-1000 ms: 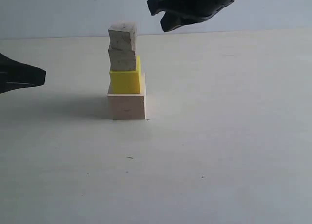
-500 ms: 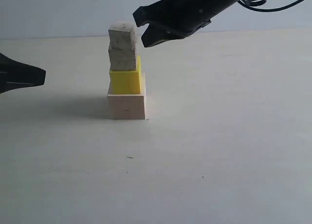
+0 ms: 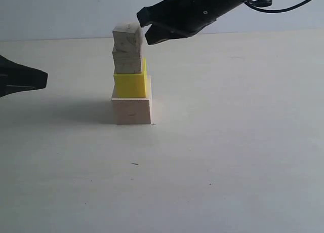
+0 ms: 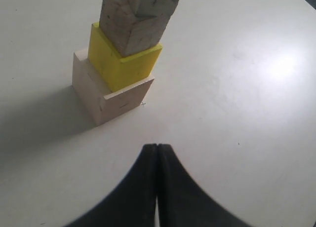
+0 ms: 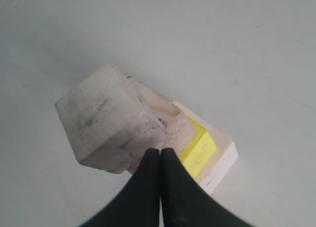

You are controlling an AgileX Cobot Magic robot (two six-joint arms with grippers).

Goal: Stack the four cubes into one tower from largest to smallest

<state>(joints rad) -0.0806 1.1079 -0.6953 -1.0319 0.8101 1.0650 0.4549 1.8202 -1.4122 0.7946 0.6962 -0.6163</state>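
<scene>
The tower stands left of centre on the table: the largest pale wood cube [image 3: 131, 110] at the bottom, then the yellow cube [image 3: 130, 84], then two small grainy wood cubes [image 3: 127, 62] [image 3: 127, 38], the top one turned a little askew. My right gripper [image 3: 146, 26] is shut and empty, with its tip against or just beside the top cube's right upper edge. In the right wrist view its shut fingertips [image 5: 160, 150] sit just over the top cube [image 5: 103, 118]. My left gripper [image 3: 44, 79] is shut at the left edge, well clear of the tower [image 4: 128, 69].
The white table [image 3: 228, 157] carries nothing else apart from a few small dark specks. A pale wall runs behind the table's far edge. The right arm [image 3: 212, 5] reaches in from the upper right above the tower.
My right gripper has come down and to the left, from above and right of the tower to the top cube's right edge. The left gripper and the tower have stayed put.
</scene>
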